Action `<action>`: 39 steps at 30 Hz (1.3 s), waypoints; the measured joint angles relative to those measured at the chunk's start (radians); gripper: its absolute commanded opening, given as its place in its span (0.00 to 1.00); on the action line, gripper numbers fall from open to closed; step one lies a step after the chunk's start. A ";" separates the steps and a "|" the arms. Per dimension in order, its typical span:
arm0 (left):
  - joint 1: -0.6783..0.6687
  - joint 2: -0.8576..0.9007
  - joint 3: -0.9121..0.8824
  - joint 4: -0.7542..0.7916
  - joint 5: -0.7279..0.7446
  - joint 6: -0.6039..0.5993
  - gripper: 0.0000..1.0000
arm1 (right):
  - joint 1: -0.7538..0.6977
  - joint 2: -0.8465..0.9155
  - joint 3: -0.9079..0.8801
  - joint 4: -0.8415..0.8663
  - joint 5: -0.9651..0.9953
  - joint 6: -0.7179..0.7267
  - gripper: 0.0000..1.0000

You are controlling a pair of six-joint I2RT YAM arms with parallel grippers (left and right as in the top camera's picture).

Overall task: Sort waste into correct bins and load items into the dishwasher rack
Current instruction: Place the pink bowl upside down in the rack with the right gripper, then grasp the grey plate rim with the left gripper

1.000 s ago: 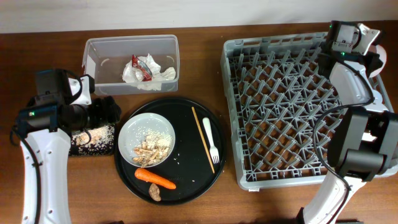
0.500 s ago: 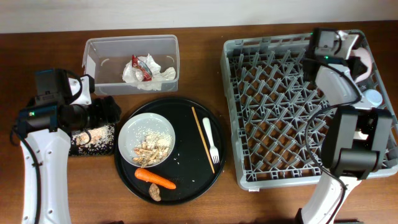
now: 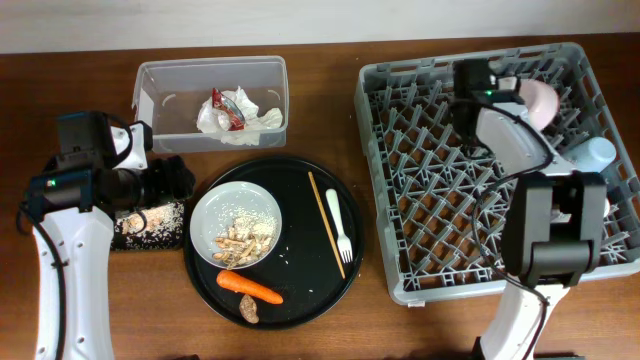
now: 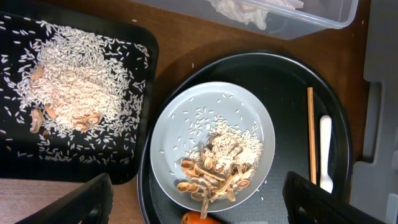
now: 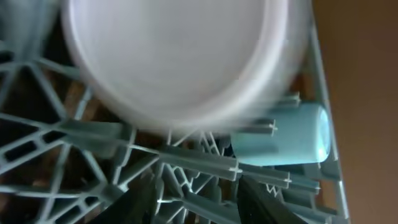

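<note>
The grey dishwasher rack fills the right side. A pale pink-white bowl leans in its far right corner, with a light blue cup lying beside it. My right gripper hovers over the rack pegs just short of the bowl, open and empty. My left gripper is open above the white plate of scraps. An orange carrot, a white fork and a chopstick lie by the plate.
The plate sits on a round black tray. A clear tub at the back holds a napkin and a red-and-white wrapper. A shallow black tray holds rice. A brown lump lies near the carrot.
My right arm swung left along the rack's far edge and its jaws opened. The bowl moved left with the arm, and the blue cup, partly hidden before, now shows more fully. The left arm stayed still.
</note>
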 measured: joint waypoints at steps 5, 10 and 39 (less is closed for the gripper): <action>0.000 0.000 0.000 -0.001 0.000 0.000 0.87 | -0.024 -0.015 0.000 -0.003 -0.059 0.024 0.46; 0.000 0.000 0.000 -0.001 0.000 0.000 0.87 | -0.033 -0.215 -0.002 -0.118 -0.106 0.108 0.59; 0.000 0.000 0.000 -0.008 -0.007 -0.004 0.96 | 0.222 -0.549 -0.509 -0.325 -0.951 0.108 0.22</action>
